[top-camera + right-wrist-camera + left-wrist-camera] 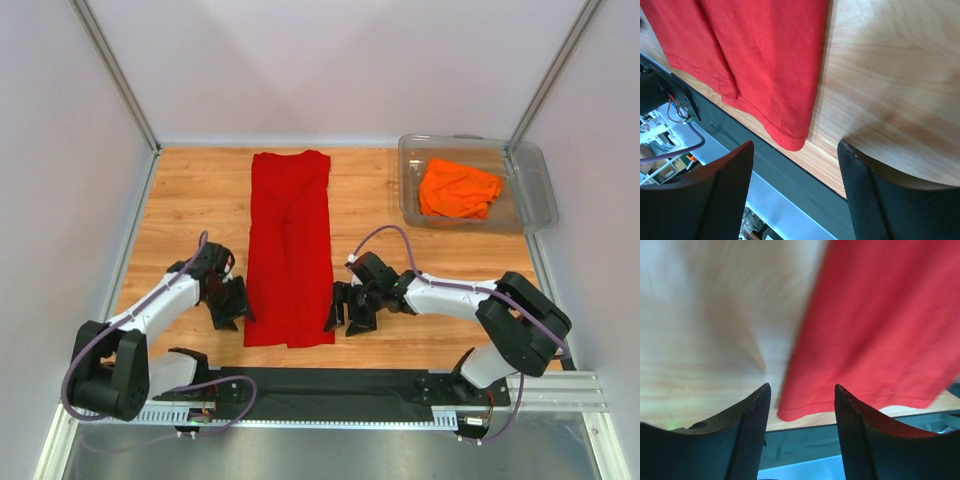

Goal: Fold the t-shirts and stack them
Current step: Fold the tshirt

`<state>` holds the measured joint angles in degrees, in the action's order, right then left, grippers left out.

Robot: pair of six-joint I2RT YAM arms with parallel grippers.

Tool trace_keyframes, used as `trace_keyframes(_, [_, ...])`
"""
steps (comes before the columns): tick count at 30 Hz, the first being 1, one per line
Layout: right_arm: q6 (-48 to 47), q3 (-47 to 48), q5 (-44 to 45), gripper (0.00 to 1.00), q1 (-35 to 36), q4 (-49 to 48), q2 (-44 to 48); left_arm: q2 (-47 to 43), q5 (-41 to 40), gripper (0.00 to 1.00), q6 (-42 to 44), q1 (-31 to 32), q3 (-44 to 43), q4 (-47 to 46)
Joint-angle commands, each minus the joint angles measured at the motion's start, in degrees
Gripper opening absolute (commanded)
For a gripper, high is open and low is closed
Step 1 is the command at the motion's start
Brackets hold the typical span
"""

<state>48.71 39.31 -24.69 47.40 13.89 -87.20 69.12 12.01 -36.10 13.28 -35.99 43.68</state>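
Note:
The red t-shirt (pixel 290 245) lies on the wooden table folded into a long narrow strip running from the far edge toward me. My left gripper (pixel 230 303) is open beside its near left corner; the left wrist view shows that corner (pixel 790 410) just ahead between the jaws. My right gripper (pixel 348 307) is open beside the near right corner, which shows in the right wrist view (pixel 792 137) ahead of the open jaws. The orange t-shirt (pixel 458 189) lies crumpled in the clear bin.
The clear plastic bin (pixel 530 190) stands at the far right of the table. A black rail (pixel 330 385) runs along the near table edge just in front of the shirt's hem. Grey walls enclose the table on three sides.

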Motion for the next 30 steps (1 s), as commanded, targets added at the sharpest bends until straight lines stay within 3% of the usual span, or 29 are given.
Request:
trace_keyframes(1, [3.9,-2.0,2.8,0.68,0.3,-5.5,2.5,-6.1,1.4,0.59,-12.8,-0.2,4.5,-6.0])
trace_keyframes(4, [3.6,-2.4,2.9,0.65,0.4,-5.5,2.0,-10.5,-3.2,0.56,-13.6,-0.2,6.6,-2.3])
trace_keyframes(10, [6.6,-4.0,2.0,0.65,0.4,-9.3,0.5,-14.0,0.4,0.56,-14.4,-0.2,15.1,-12.0])
trace_keyframes(16, [8.1,-4.7,4.1,0.64,1.2,-8.1,0.8,-13.5,-0.8,0.52,-15.1,0.3,13.8,-6.8])
trace_keyframes(21, [9.1,-3.5,6.4,0.63,2.0,-6.2,-0.1,-16.1,-6.5,0.55,-17.4,0.8,11.2,1.6])
trace_keyframes(30, [8.6,-1.7,7.7,0.62,2.0,-3.8,-2.1,-16.7,-3.9,0.47,-15.9,1.2,12.8,-2.8])
